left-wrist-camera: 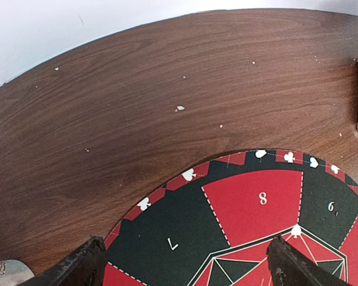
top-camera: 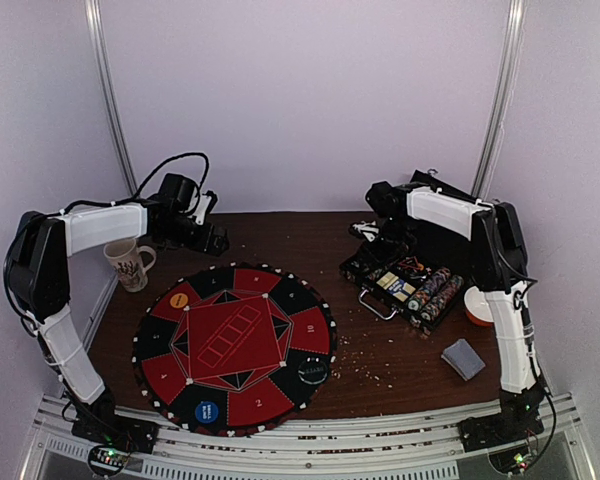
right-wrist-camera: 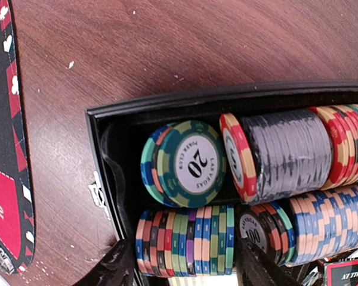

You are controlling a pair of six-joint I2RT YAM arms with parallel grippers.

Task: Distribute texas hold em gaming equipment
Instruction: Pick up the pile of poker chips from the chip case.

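**Top external view.** Left gripper (top-camera: 208, 240) is hovering well to the left of the black case (top-camera: 360, 278). Right gripper (top-camera: 372, 232) is hanging over the case's far end. Poker chips (top-camera: 435, 290) are lying inside the case in rows that run along its long axis. Grey cloth (top-camera: 464, 358) is lying flat, near the case's near-right corner.

**Left wrist view.** The left gripper's fingers (left-wrist-camera: 77, 271) are standing wide apart with nothing between them, well apart from the case.

**Right wrist view.** The right gripper's fingers (right-wrist-camera: 116, 268) are straddling a short chip row (right-wrist-camera: 185, 241) inside the case, by its end wall. These chips are standing on edge, and the row's axis is running from finger to finger. Whether the fingers are pressing on the row cannot be told. A "20" chip (right-wrist-camera: 191, 164) is facing the camera in the next row.
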